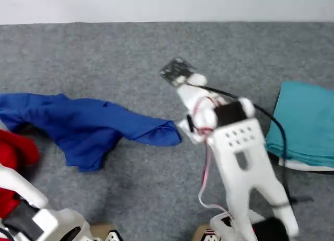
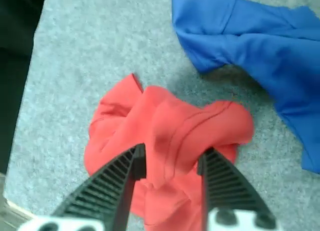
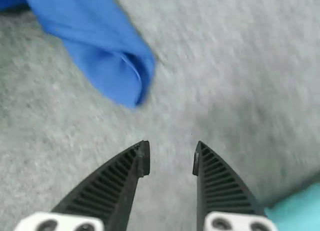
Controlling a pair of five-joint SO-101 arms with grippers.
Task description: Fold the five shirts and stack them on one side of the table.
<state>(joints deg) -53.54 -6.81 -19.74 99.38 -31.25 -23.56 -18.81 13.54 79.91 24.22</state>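
Observation:
A crumpled red shirt (image 2: 165,131) lies on the grey mat, and my left gripper (image 2: 172,153) hangs open right over it with the cloth showing between the fingers. That red shirt (image 1: 15,152) sits at the table's left edge in the high view. A blue shirt (image 1: 88,123) lies spread out left of centre, one sleeve end (image 3: 125,76) reaching toward the middle. My right gripper (image 3: 171,146) is open above bare mat just short of that sleeve end, holding nothing; in the high view it (image 1: 177,71) is mid-table. A folded teal shirt (image 1: 305,123) rests at the right side.
The grey mat (image 1: 104,53) covers the table up to a white wall at the back. Something white (image 1: 302,165) pokes out under the teal shirt. A black cable (image 1: 274,126) runs along the right arm. The mat's edge (image 2: 30,91) drops off beside the red shirt.

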